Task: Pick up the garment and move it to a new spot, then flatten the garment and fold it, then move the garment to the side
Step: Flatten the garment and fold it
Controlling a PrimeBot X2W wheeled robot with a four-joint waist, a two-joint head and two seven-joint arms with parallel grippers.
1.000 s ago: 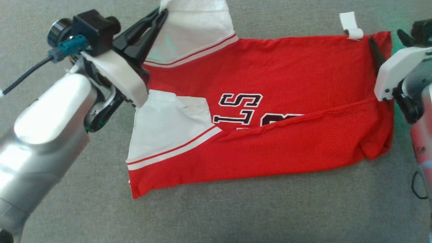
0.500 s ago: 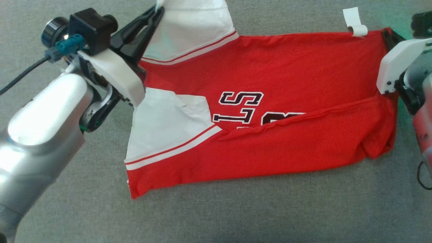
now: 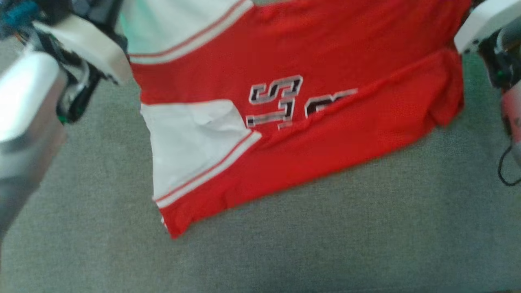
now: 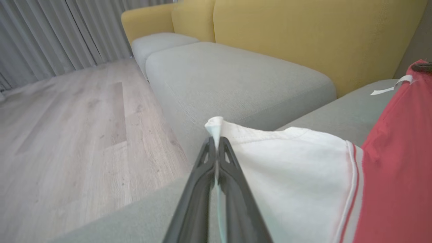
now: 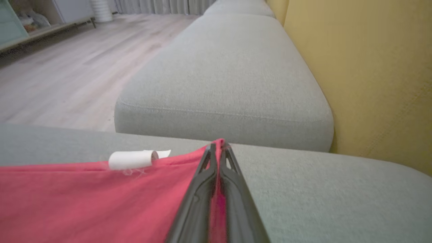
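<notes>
Garment (image 3: pixel 346 53) spans cushion (image 3: pixel 285 252), long axis arm to arm. Left gripper (image 4: pixel 216 143) clamped on its white corner, right gripper (image 5: pixel 218 148) clamped on its red corner. Near edge lies toward robot, unheld.

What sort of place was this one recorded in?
Most likely a home living room: a sofa with a yellow back and grey seat cushions under the garment, a wood-plank floor and grey curtains.
</notes>
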